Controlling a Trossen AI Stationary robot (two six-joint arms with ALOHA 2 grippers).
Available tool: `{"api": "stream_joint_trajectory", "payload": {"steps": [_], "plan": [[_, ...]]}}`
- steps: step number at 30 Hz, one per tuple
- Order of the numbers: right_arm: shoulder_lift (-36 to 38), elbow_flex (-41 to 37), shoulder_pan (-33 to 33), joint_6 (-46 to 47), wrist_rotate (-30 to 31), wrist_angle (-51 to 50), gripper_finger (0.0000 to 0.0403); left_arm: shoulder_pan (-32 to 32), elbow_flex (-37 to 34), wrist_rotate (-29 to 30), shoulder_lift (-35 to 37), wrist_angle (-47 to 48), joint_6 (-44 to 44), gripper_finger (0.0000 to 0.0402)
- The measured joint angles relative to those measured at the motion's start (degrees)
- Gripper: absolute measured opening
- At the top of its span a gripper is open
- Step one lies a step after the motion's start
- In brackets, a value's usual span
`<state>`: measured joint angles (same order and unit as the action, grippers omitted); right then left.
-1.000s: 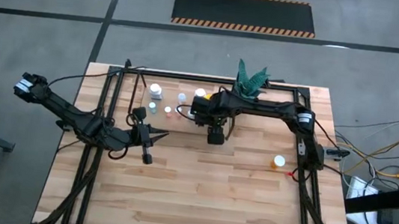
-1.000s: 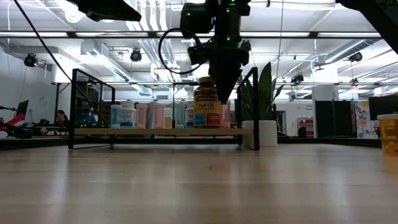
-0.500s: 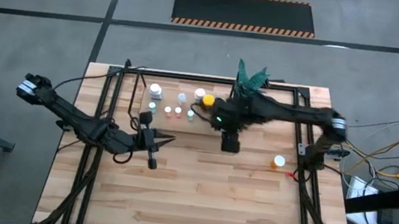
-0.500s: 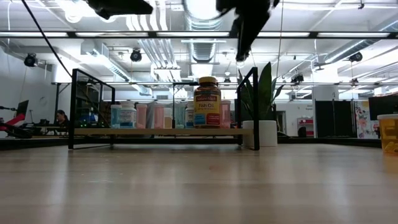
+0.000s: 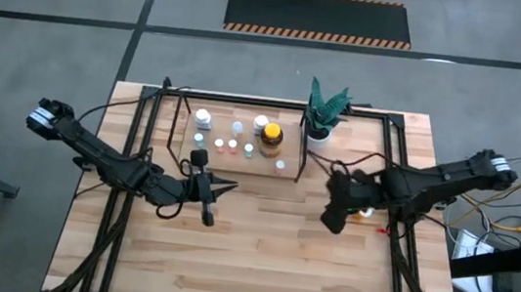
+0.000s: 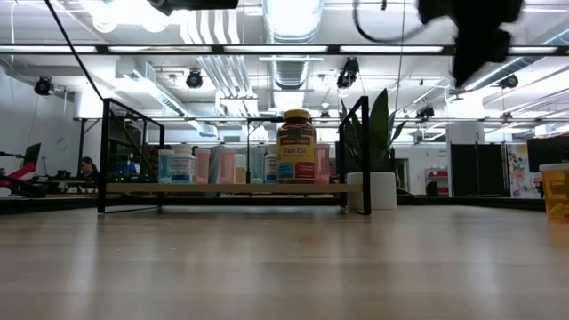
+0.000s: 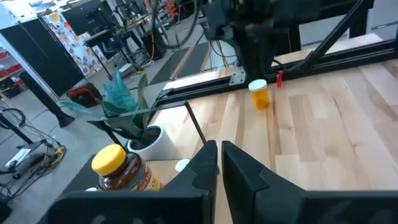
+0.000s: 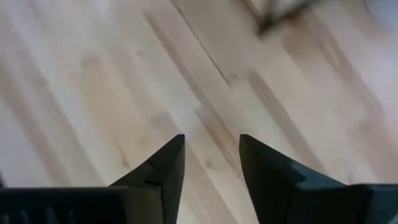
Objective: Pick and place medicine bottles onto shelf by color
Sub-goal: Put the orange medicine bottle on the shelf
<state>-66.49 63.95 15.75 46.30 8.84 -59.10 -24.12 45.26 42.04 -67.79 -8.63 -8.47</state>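
Right end effector (image 5: 334, 216), spread and empty, half hides the white-capped orange bottle (image 5: 364, 212).

bare tabletop (image 5: 258, 254) ahead of shelf (image 5: 238, 168), plant (image 5: 322, 109) flanking

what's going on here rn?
The robot is sorting medicine bottles onto the shelf. The big yellow-capped bottle stands there beside the small ones. The right gripper, open and empty, is near the orange bottle still on the table. The left gripper waits shut, mid-table.
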Motion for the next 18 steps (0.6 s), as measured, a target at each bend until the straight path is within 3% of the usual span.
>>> {"api": "stream_joint_trajectory", "payload": {"steps": [9, 18], "plan": [[6.0, -15.2, 1.1, 23.6, -1.6, -9.9, 0.0231, 0.0, 0.2, 0.0, -0.1, 0.1, 0.1, 0.0006], [5.4, -19.2, 1.1, 28.8, -1.7, -12.5, 0.0281, 0.0, 0.1, 0.0, -0.2, 0.1, -0.9, 0.0006]]}}
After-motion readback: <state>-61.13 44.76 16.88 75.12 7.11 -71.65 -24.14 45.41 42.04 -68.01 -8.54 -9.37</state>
